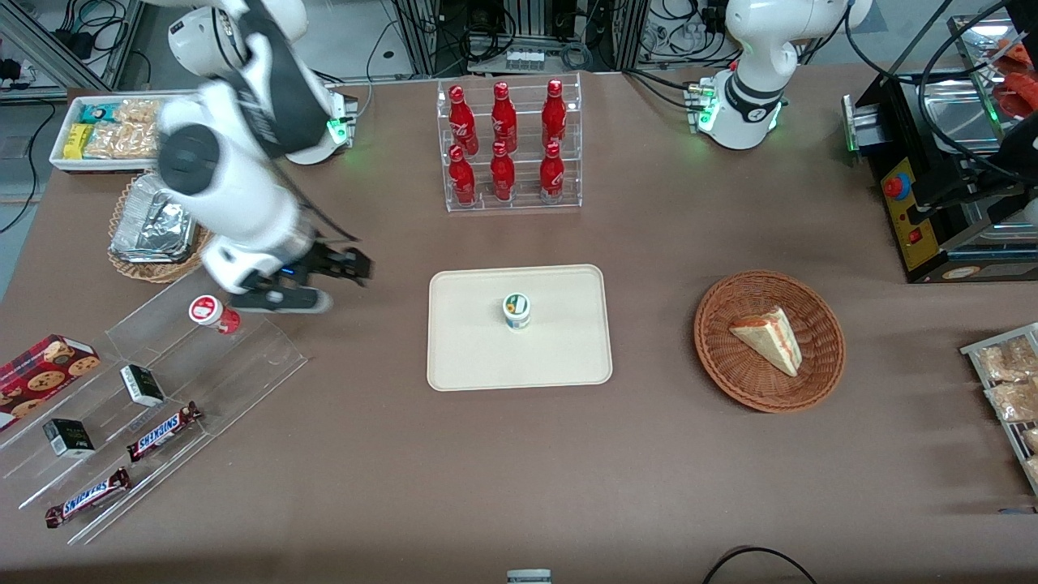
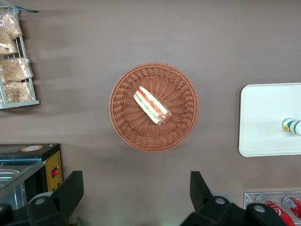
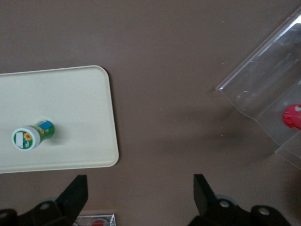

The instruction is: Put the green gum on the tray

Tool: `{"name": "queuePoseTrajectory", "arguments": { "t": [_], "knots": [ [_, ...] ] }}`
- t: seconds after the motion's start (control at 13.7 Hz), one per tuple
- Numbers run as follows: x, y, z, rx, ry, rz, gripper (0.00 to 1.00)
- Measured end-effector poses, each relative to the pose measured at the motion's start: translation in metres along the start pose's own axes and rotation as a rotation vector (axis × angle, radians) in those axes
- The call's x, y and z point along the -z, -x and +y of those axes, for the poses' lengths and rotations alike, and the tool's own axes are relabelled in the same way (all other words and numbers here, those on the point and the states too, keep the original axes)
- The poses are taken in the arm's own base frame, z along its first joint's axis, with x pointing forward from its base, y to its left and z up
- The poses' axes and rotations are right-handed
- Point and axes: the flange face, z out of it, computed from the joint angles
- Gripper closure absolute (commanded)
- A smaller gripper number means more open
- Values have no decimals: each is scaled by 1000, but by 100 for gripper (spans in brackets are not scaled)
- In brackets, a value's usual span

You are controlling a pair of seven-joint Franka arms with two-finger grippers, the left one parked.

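Observation:
The green gum (image 1: 516, 311) is a small white bottle with a green-rimmed lid, standing upright near the middle of the cream tray (image 1: 462, 357). It also shows in the right wrist view (image 3: 32, 135) on the tray (image 3: 84, 94), and in the left wrist view (image 2: 291, 125) on the tray (image 2: 263, 117). My gripper (image 1: 357, 266) is open and empty, above the bare table between the tray and the clear plastic shelf (image 1: 243, 357). In the right wrist view the gripper (image 3: 140, 183) has wide-spread fingers over brown table, apart from the tray.
A red-lidded bottle (image 1: 212, 312) stands on the clear shelf with Snickers bars (image 1: 162, 431) and small boxes. A rack of red bottles (image 1: 507, 146) stands farther from the camera than the tray. A wicker basket (image 1: 730, 373) with a sandwich lies toward the parked arm's end.

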Motion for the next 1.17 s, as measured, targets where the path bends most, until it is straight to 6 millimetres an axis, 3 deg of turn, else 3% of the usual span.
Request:
{"name": "queuePoseTrajectory", "arguments": {
  "t": [0.37,0.59,0.73,1.17],
  "knots": [
    [68,-1,119,-46,-15,-41,0],
    [84,-7,178,-24,-29,-33,0],
    [88,-9,200,-25,-34,-27,0],
    [106,-2,222,-12,-39,-16,0]
  ]
}}
